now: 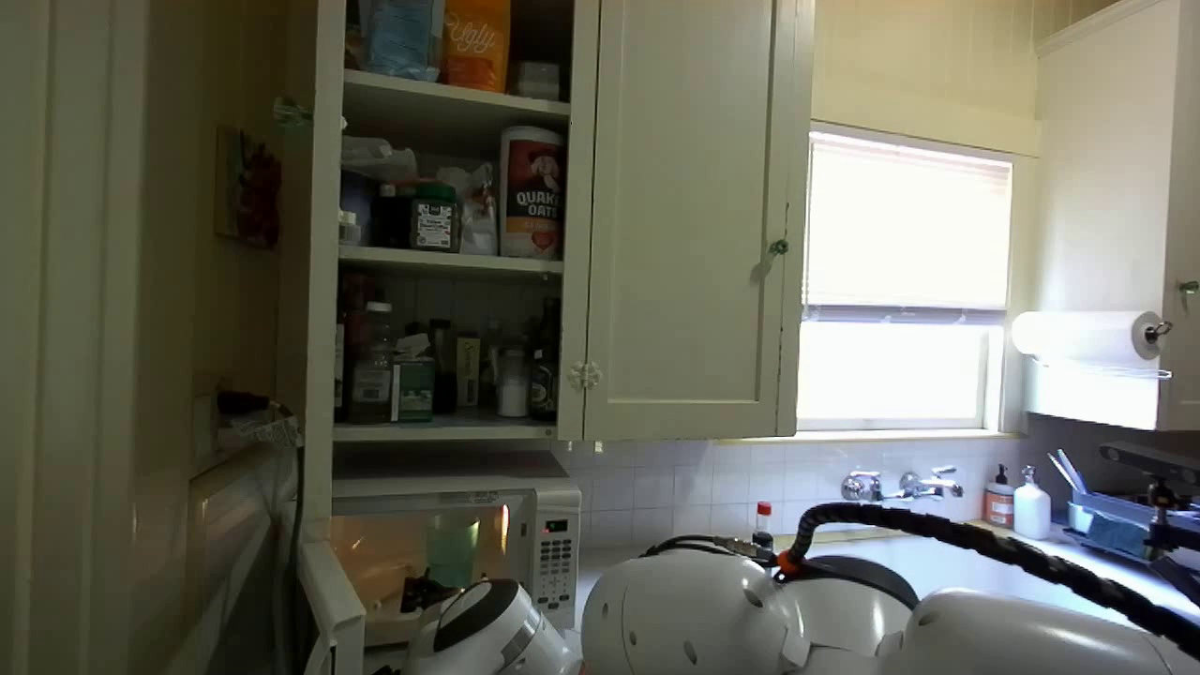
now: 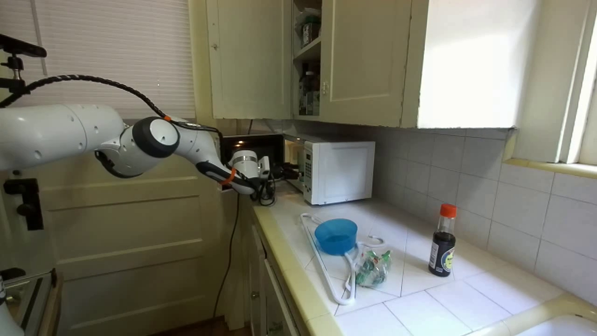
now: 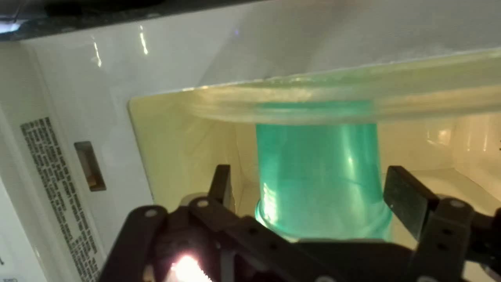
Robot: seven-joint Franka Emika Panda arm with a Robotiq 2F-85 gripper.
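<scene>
A translucent green cup [image 3: 317,168] stands in the lit microwave [image 3: 98,82], on its glass turntable [image 3: 332,109]. The wrist picture appears upside down, with the cup's rim low in it. My gripper [image 3: 313,188] is open, with one finger on each side of the cup. The left finger in that view is apart from the cup; the right one is close to its rim, and I cannot tell whether it touches. In an exterior view the cup [image 1: 452,551] shows beyond the gripper [image 1: 427,592]. In an exterior view the gripper [image 2: 290,171] reaches into the front of the microwave [image 2: 343,172].
The microwave door [image 2: 254,145] stands open beside the arm. On the counter are a blue bowl [image 2: 336,237], a white looped frame [image 2: 322,268], a plastic bag [image 2: 374,268] and a red-capped bottle [image 2: 442,245]. Cabinets [image 1: 689,206] hang above. A cable [image 2: 233,247] hangs below the door.
</scene>
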